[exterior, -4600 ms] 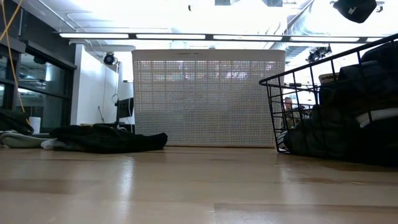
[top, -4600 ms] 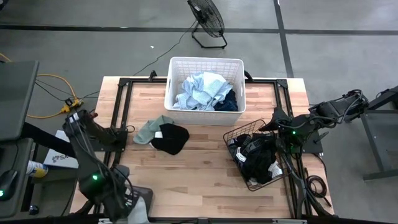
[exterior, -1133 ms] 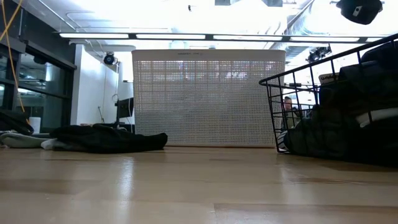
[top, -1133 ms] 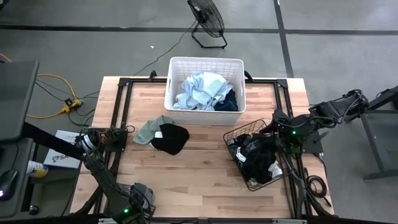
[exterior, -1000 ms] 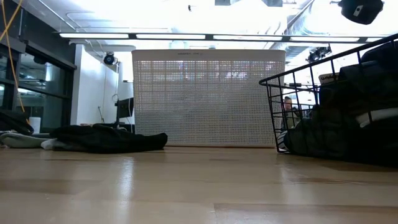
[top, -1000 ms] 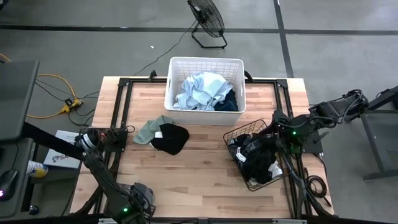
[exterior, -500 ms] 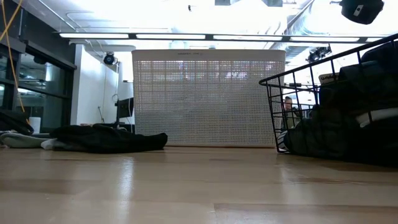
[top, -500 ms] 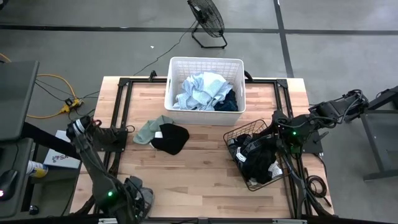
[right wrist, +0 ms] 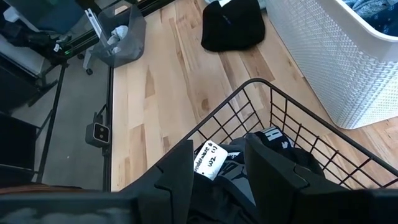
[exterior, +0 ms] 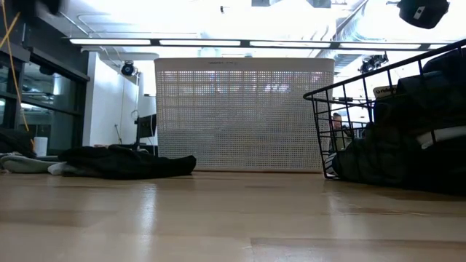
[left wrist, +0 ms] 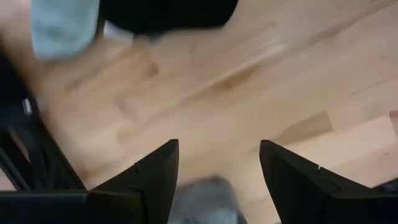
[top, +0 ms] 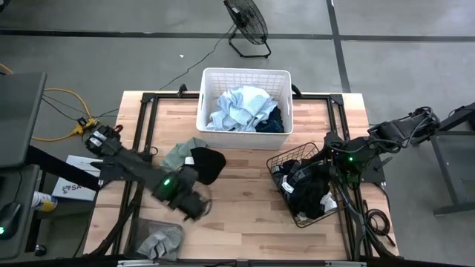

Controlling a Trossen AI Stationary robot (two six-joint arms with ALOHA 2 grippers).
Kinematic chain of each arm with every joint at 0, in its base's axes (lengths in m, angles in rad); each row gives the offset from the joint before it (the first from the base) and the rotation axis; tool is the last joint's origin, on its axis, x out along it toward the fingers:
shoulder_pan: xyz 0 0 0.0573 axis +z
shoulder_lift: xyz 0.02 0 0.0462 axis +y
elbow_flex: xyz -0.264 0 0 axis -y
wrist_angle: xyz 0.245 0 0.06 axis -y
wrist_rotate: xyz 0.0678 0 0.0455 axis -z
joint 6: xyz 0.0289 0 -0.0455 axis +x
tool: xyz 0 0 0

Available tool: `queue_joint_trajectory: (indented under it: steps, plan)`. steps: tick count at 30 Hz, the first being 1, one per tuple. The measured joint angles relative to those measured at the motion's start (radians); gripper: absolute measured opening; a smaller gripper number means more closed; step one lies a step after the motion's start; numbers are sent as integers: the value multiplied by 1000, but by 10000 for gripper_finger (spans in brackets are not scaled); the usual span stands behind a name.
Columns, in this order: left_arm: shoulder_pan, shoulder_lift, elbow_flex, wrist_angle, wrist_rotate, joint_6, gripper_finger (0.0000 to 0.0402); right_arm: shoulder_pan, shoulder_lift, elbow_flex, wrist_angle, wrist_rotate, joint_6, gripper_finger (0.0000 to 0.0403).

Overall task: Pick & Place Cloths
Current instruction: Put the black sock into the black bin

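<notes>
Left pincer (top: 194, 205) open, empty, black cloth (top: 203, 165) just beyond.

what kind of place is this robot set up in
Probably a lab or workshop bay rather than a home: a bare concrete floor with a floor fan, a wooden table on a black metal frame, and strip lights overhead.

A white tag (right wrist: 208, 159) is lying on the dark garments (right wrist: 261, 180) inside the black wire basket (right wrist: 249, 112); handwriting is showing on it, with a bracketed "(1)" just about legible and the rest too small to read. White block lettering (right wrist: 272, 137) on a black garment beside it is showing but not resolving into letters. No other text is reading clearly.
</notes>
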Motion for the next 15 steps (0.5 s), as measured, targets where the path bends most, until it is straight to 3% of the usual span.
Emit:
queue_joint_trajectory:
  steps: [3,7,15]
  plan:
    - [88,4,0,8,-1,208,207,0,2,0,0,0,0,134]
    - [169,16,0,67,-18,598,203,0,8,0,0,0,0,134]
    - [224,45,-31,120,-101,1315,202,0,29,0,0,3,25,134]
